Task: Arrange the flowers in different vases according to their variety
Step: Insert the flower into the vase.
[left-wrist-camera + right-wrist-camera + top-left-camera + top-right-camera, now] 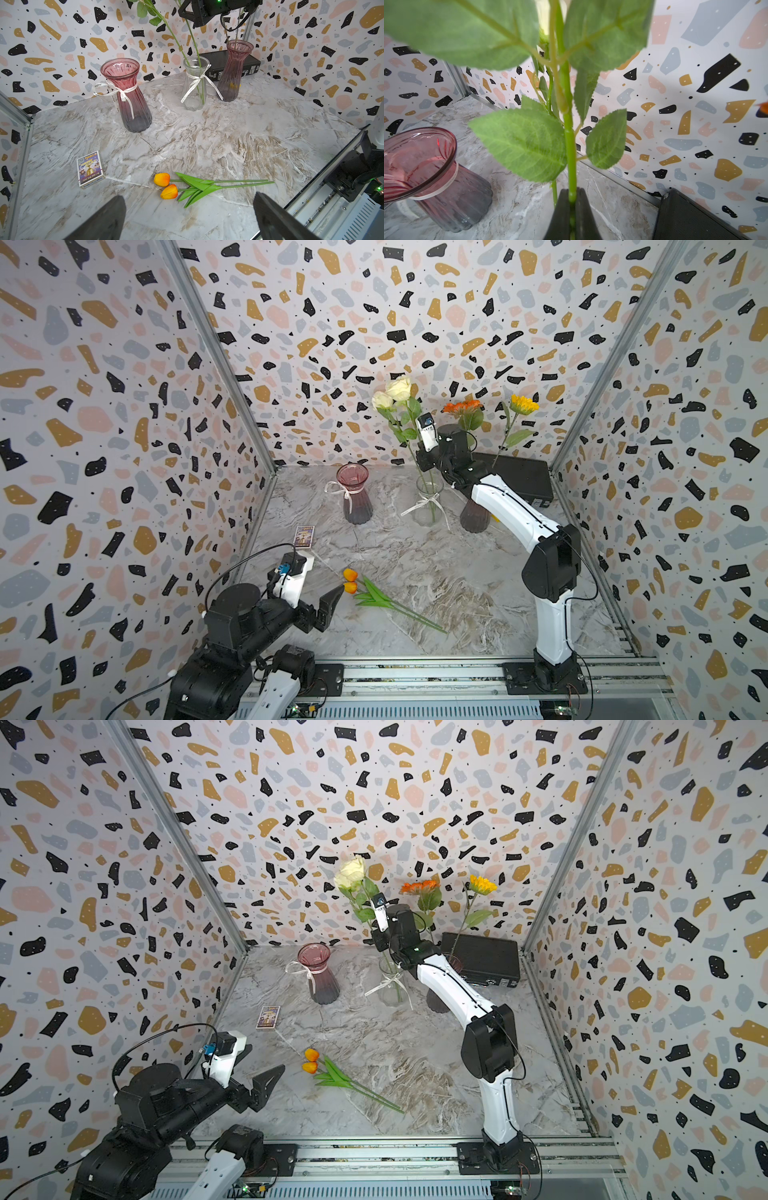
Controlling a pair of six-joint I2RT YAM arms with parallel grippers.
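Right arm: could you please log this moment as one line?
right fingers shut on rose stem; roses in clear vase; tulips on table; left fingers open

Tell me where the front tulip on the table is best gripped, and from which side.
Grip the front tulip on its bare stem past the leaves, from above, closing across it. It lies flat, and the other tulip lies close alongside, so a sideways approach may nudge both.

A robot lab cell: terrazzo-papered panels (374, 302) in aluminium framing (219, 352) enclose a marble-look table (415, 564), with an arm-mounting rail (415, 674) at 6 o'clock.
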